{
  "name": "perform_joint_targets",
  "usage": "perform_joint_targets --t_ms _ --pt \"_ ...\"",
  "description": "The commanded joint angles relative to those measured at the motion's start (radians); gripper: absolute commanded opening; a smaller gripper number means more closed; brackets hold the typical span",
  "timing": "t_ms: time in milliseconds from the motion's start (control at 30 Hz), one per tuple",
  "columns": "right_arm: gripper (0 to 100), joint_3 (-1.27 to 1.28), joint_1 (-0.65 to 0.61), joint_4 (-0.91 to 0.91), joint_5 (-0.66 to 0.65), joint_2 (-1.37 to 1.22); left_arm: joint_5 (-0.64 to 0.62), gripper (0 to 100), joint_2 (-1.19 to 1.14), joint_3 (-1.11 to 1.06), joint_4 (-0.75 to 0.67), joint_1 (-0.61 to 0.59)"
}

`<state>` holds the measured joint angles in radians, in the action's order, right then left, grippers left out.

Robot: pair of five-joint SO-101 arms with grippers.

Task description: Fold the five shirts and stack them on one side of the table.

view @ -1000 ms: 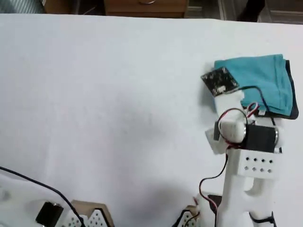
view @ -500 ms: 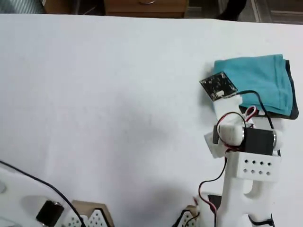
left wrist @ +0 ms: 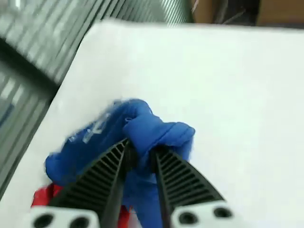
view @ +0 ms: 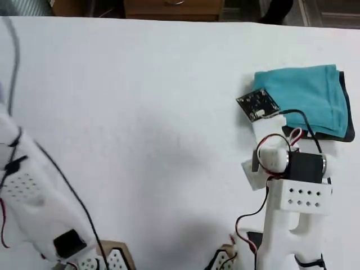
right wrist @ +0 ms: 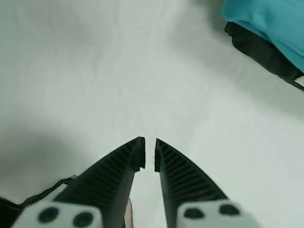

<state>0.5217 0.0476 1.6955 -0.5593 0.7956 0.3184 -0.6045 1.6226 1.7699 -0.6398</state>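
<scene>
My left pincer (left wrist: 141,151) is closed on a fold of the blue shirt (left wrist: 142,126); the two black ribbed fingers (left wrist: 102,175) pinch the cloth between them, with a hump of it bulging just past the tips. The blue shirt is crumpled, not folded, and it is near the corner of the white table (left wrist: 228,95). I cannot tell if the rest of it rests on the table or hangs a little above. A piece of red cloth (left wrist: 40,199) shows just beside the blue shirt, partly under it; I cannot say what garment it is. In the high view the left arm (view: 34,202) is at the left side of the table, well apart from the other arm. My right pincer (right wrist: 148,152) is almost closed, with only a thin slit between the fingertips and nothing inside, and it points down at the bare table. Near it lies the stack: the teal shirt (right wrist: 270,23), folded, is on top of a black shirt (right wrist: 259,50), whose edge sticks out from under it. In the high view this stack is at the right side of the table, and the right arm (view: 292,185) has its wrist camera board (view: 259,104) at the near left corner of the teal shirt.
</scene>
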Motion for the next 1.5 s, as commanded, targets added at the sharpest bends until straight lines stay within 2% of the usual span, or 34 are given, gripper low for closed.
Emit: perform_joint_targets --t_ms 0,300,567,800,867,967,1167,1267,1333,1467 --pt "4.2 0.035 -0.004 -0.045 0.002 0.025 -0.038 3 0.157 0.033 0.011 0.124" --pt "4.2 0.097 -0.012 -0.117 0.002 0.025 -0.083 3 0.193 0.021 0.015 0.345" --pt "4.5 0.097 -0.007 -0.117 0.002 0.025 -0.169 3 0.203 -0.243 0.015 0.514" --pt "4.5 0.1 -0.007 -0.117 0.002 0.025 -0.163 3 0.203 -0.381 0.015 0.629" --pt "4.5 0.101 -0.01 -0.117 0.002 0.025 -0.163 7 0.204 -0.397 0.015 0.634" --pt "4.5 0.101 -0.012 -0.117 0.002 0.022 -0.161 16 0.206 -0.397 0.015 0.609" --pt "4.6 0.104 -0.013 -0.185 0.008 0.015 -0.095 15 0.199 -0.404 0.012 0.423" --pt "6.9 0.103 -0.035 -0.236 0.1 -0.001 -0.058 15 0.198 -0.404 0.009 0.305" --pt "12.5 0.1 -0.099 -0.251 0.141 -0.044 -0.032 15 0.195 -0.407 0.011 0.221" --pt "22.4 0.095 -0.317 -0.317 0.17 -0.202 0.017 15 0.195 -0.467 0.011 0.052"
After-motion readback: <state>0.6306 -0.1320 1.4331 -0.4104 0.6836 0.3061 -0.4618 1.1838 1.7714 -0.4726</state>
